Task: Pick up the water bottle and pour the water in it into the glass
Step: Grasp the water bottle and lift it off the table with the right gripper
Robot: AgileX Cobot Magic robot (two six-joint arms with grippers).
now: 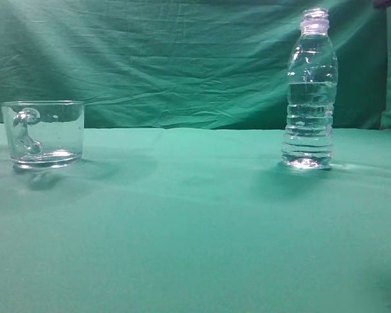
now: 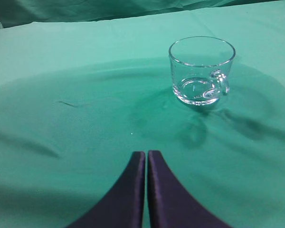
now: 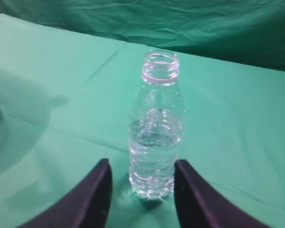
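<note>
The right gripper (image 3: 141, 178) has its two dark fingers (image 3: 97, 190) spread apart, still short of the tall clear plastic water bottle (image 3: 155, 137). In the right wrist view the fingers frame the bottle's base without touching it. The left gripper (image 2: 147, 159) has its dark fingers (image 2: 133, 183) brought together, tips meeting, holding nothing and hanging over bare cloth near the camera.

The water bottle (image 1: 309, 91) stands upright on the right side of the green cloth-covered surface (image 1: 195, 248), uncapped, with a threaded neck and a ribbed lower body. The clear water (image 1: 308, 124) inside reaches somewhat over half of the bottle's height; in the right wrist view the water (image 3: 154, 161) fills the lower portion.

The short wide clear glass mug (image 1: 44, 134) sits upright on the left side of the surface, well apart from the bottle. In the exterior view its curved handle shows on its left part; in the left wrist view the glass (image 2: 201, 71) lies far and to the right of the closed fingers, its handle turned to the right. It looks empty.

A wrinkled green cloth backdrop (image 1: 169, 59) hangs behind the surface, and the surface cloth (image 2: 61, 104) shows shallow creases.
</note>
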